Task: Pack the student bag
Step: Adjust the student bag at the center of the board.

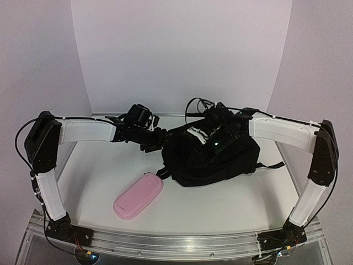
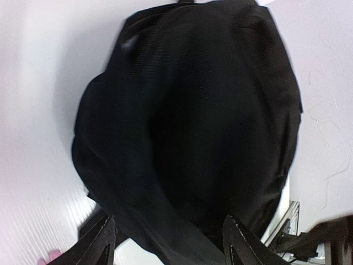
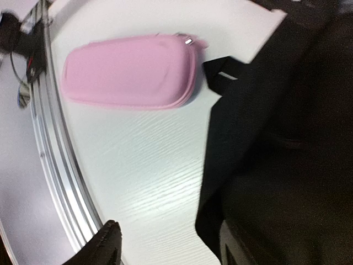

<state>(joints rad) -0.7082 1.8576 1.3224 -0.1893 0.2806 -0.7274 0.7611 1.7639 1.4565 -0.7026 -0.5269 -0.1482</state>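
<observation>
Toward the back of the white tabletop (image 1: 94,176) lies the large soft black fabric student bag (image 1: 212,163), with both arms at its top. The left claw (image 2: 170,221) stands wide, straddling the bag's fabric. The right claw (image 3: 168,229) is also spread, with one finger over bare tabletop and the other at the bag's edge, near a pink oblong zip pencil case (image 3: 129,72).

White table (image 1: 220,212) across the middle, pale curved backdrop (image 1: 182,55) filling the top, metal rail (image 1: 182,244) along the bottom.
</observation>
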